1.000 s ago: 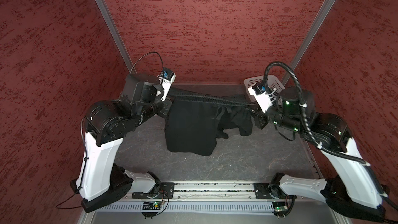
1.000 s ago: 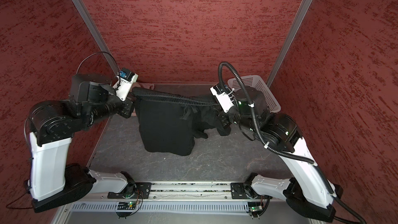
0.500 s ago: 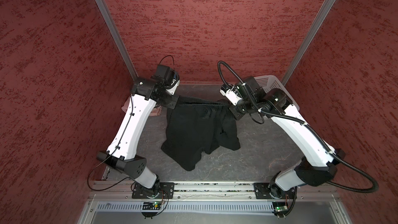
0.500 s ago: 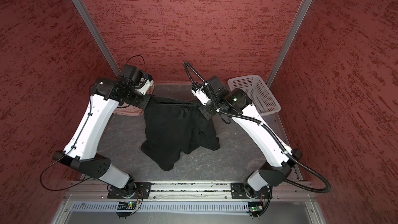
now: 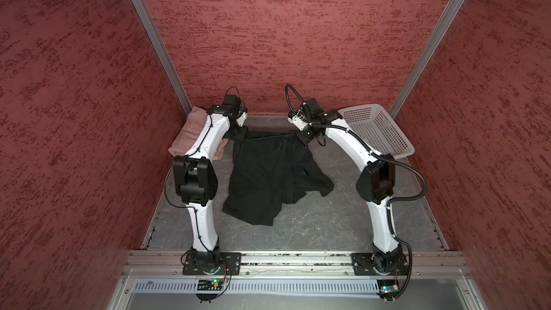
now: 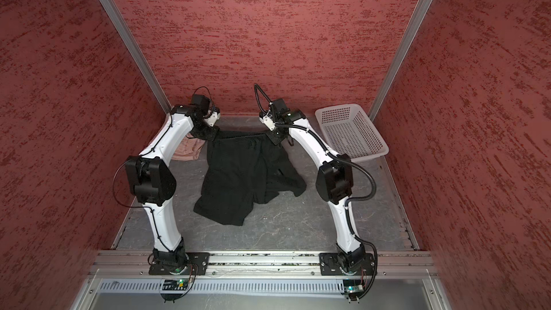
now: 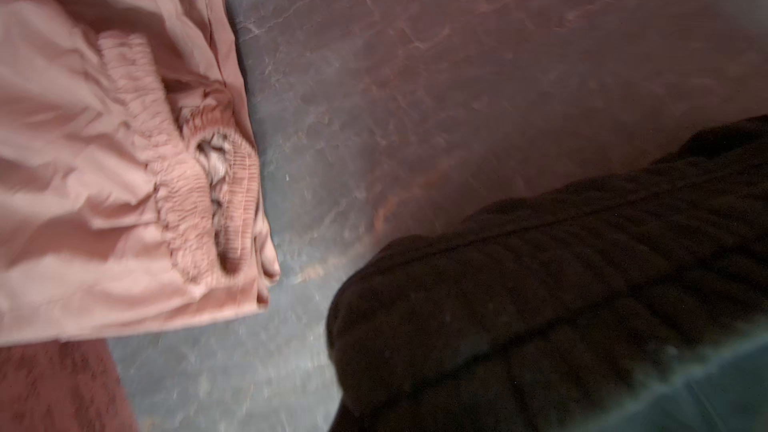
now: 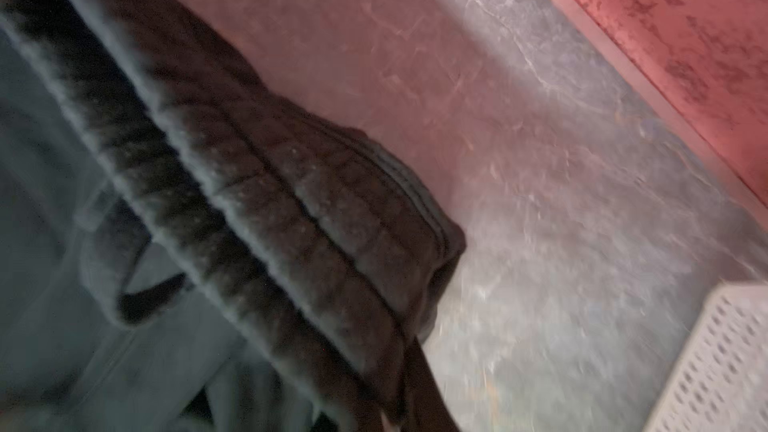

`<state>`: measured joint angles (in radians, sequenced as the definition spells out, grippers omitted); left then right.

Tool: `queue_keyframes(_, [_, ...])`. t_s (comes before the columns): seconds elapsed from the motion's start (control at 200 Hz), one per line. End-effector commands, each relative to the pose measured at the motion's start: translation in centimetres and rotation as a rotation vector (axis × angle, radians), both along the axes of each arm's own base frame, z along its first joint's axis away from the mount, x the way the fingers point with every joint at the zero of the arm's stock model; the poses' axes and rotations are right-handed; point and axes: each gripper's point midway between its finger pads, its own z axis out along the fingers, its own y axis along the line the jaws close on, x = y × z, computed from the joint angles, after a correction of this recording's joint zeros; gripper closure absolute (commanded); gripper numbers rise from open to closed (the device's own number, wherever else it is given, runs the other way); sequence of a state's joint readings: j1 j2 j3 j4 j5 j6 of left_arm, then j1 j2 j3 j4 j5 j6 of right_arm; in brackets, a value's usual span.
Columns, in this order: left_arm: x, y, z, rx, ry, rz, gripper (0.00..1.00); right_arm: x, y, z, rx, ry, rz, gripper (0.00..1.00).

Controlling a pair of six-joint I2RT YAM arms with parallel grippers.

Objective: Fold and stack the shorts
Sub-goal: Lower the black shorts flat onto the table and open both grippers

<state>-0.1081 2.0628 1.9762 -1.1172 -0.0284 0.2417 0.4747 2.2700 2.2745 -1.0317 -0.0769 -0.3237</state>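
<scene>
Cloth this limp sags and slips, so take the black shorts (image 5: 268, 174), spread mid-table, by its thick ribbed waistband corners: your left gripper (image 5: 238, 133) is clamped on one, while you cannot tell whether the right gripper (image 5: 303, 140) grips.

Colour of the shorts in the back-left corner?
The shorts are dusty pink; shows best in the left wrist view.

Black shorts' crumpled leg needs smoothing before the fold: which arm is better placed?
Probably right. The right hand is at the waistband end nearest the crumpled leg; the left hand is across the black shorts, beside the pink shorts.
</scene>
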Motion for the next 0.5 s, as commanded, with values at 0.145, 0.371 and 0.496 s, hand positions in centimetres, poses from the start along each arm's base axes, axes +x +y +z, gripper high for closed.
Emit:
queue_keyframes(0.145, [5.4, 4.7, 1.9, -0.020, -0.160, 0.146, 0.11, 5.9, 1.9, 8.1, 0.223, -0.236, -0.074, 0.20])
queue_keyframes(0.371, [1.5, 4.9, 5.2, -0.080, -0.162, 0.232, 0.01, 0.9, -2.4, 6.2, 0.301, -0.062, -0.278, 0.12])
queue_keyframes(0.496, [-2.9, 0.9, 4.8, -0.249, -0.150, 0.232, 0.01, -5.2, -4.2, 3.2, 0.369, 0.027, -0.344, 0.12])
